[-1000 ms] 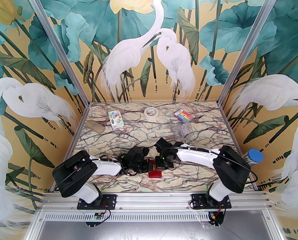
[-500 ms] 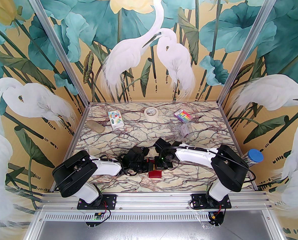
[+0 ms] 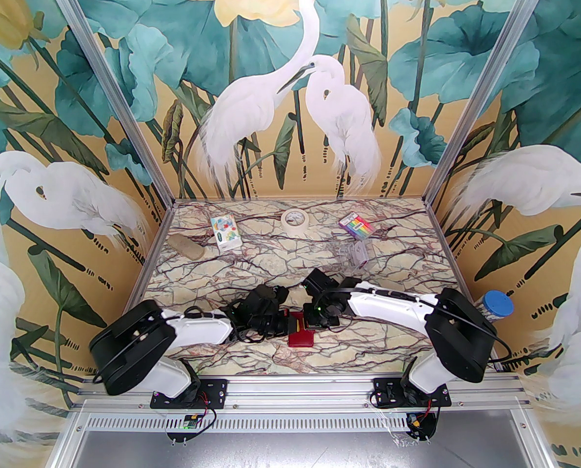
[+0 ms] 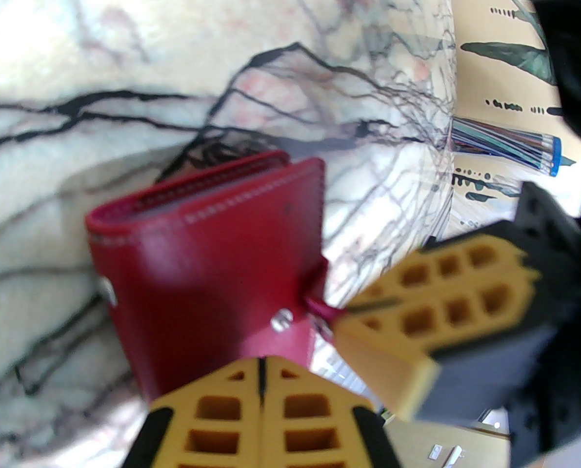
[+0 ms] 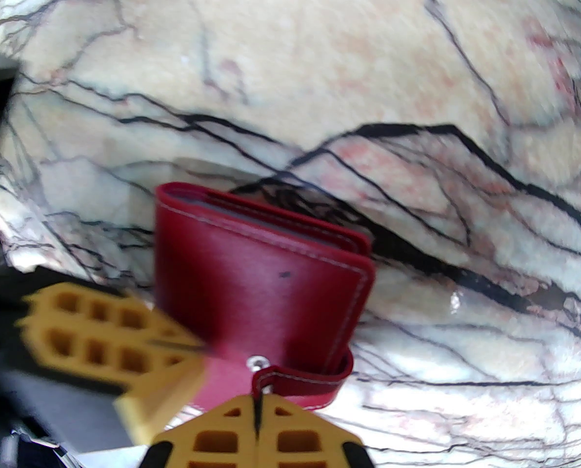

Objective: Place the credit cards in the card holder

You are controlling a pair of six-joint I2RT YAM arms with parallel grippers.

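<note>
The dark red card holder is folded and sits between my two grippers near the table's front. Pale grey edges of credit cards show inside its fold, also seen as credit cards from the left wrist. My right gripper is shut on the holder's snap tab, and this right gripper comes in from the right in the left wrist view. My left gripper has its fingers pressed together at the near edge of the card holder. Seen from above, the left gripper and right gripper flank the holder.
Behind the arms lie a clear plastic box, a rainbow-striped packet, a tape roll, a white printed box and a beige lump. A blue-capped tube stands at the right edge.
Both arms have shifted a little, the left arm's shoulder swinging down and left, the right arm's elbow outward. The card holder stays between the grippers, nudged slightly left.
</note>
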